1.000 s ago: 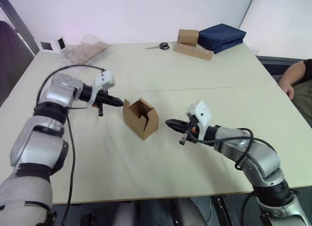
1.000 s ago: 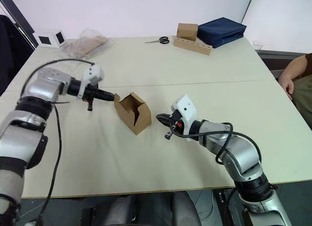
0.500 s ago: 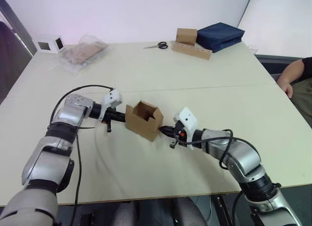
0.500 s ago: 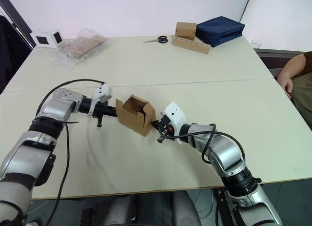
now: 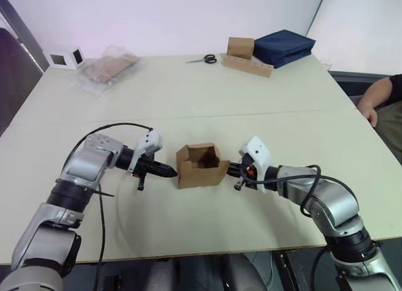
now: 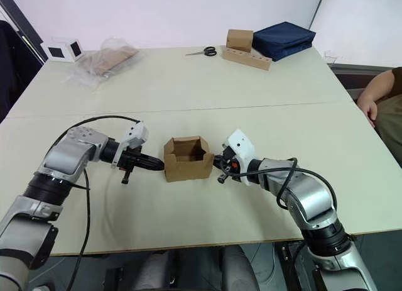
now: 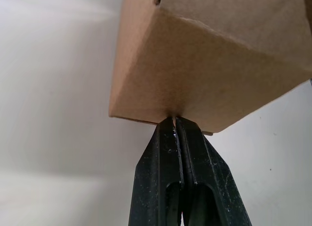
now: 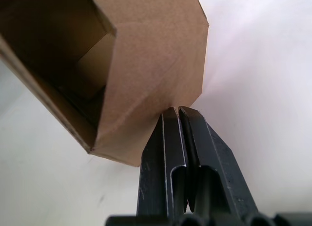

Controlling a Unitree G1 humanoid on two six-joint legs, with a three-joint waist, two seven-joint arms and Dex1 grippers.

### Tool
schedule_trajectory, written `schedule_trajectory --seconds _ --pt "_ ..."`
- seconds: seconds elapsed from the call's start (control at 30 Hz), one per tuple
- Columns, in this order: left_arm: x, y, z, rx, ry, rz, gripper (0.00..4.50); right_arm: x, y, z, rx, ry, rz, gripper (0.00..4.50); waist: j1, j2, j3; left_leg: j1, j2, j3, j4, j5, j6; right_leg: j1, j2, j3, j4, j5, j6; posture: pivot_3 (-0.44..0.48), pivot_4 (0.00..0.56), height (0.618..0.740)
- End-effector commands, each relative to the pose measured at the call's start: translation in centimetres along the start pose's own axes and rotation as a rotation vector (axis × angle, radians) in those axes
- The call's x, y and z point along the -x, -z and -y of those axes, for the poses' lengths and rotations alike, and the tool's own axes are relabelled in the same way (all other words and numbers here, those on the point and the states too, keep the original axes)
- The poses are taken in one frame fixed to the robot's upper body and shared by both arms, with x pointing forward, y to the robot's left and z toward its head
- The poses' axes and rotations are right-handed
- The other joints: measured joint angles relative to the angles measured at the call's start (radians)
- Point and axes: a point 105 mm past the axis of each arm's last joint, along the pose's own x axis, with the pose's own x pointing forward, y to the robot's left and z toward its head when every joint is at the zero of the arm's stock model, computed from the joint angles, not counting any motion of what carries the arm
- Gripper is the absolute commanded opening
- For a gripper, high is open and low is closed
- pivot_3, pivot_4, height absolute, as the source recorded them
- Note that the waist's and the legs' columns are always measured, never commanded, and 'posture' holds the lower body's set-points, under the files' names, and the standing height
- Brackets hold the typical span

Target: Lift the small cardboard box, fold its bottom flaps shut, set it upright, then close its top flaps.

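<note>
The small cardboard box (image 5: 200, 166) sits near the table's front middle with its open side facing up. Short flaps (image 5: 203, 148) stand at its rim. My left gripper (image 5: 172, 173) is shut, and its tips press against the box's left wall. In the left wrist view the two fingers (image 7: 187, 153) lie together, touching a lower edge of the box (image 7: 204, 74). My right gripper (image 5: 230, 171) is also shut, and its tips touch the box's right side. The right wrist view shows the fingers (image 8: 168, 143) meeting a cardboard panel (image 8: 156, 60). I cannot tell whether the box rests on the table.
At the table's (image 5: 188, 96) far edge lie scissors (image 5: 204, 59), a smaller cardboard box (image 5: 242, 47) on a long cardboard strip (image 5: 250, 66), and a navy blue bundle (image 5: 284, 47). A clear bag of cardboard (image 5: 107, 67) and a white device (image 5: 66, 56) lie far left. A person's hand (image 5: 372, 113) rests at the right edge.
Both grippers closed in from either side until their tips touched the box. The box turned from skewed to square between them, with its opening facing up.
</note>
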Motion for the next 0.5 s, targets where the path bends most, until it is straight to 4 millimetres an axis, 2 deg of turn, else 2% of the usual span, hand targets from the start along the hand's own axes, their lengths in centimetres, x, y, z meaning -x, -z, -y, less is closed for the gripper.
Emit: schedule_trajectory --seconds 0.03,0.27,0.43,0.5 --pt "0.1 -0.9 0.1 -0.043 -0.019 0.023 0.01 -0.2 -1.2 -1.7 0.036 -0.073 0.039 0.00 0.001 0.000 0.000 0.000 0.000 0.000 0.000 0.000 0.000 0.000 0.000 0.000 0.000 0.000 0.000 0.000 0.150 0.740" --pt "1.2 0.6 -0.5 -0.056 -0.081 -0.027 0.01 0.3 -1.0 -0.2 0.087 -0.009 0.019 0.00 0.002 0.000 0.000 0.000 0.000 0.000 0.000 0.000 0.000 0.000 0.000 0.000 0.000 0.000 0.000 0.000 0.150 0.740" --pt "2.6 0.4 -0.6 -0.057 -0.121 -0.009 0.01 1.0 -0.8 1.3 0.084 0.027 0.018 0.00 0.002 0.000 0.000 0.000 0.000 0.000 0.000 0.000 0.000 0.000 0.000 0.000 0.000 0.000 0.000 0.000 0.150 0.740" --pt "3.4 -0.2 -0.3 -0.059 -0.132 0.020 0.01 1.5 -1.3 1.8 0.097 0.033 0.038 0.00 0.002 0.000 0.000 0.000 0.000 0.000 0.000 0.000 0.000 0.000 0.000 0.000 0.000 0.000 0.000 0.000 0.150 0.740"
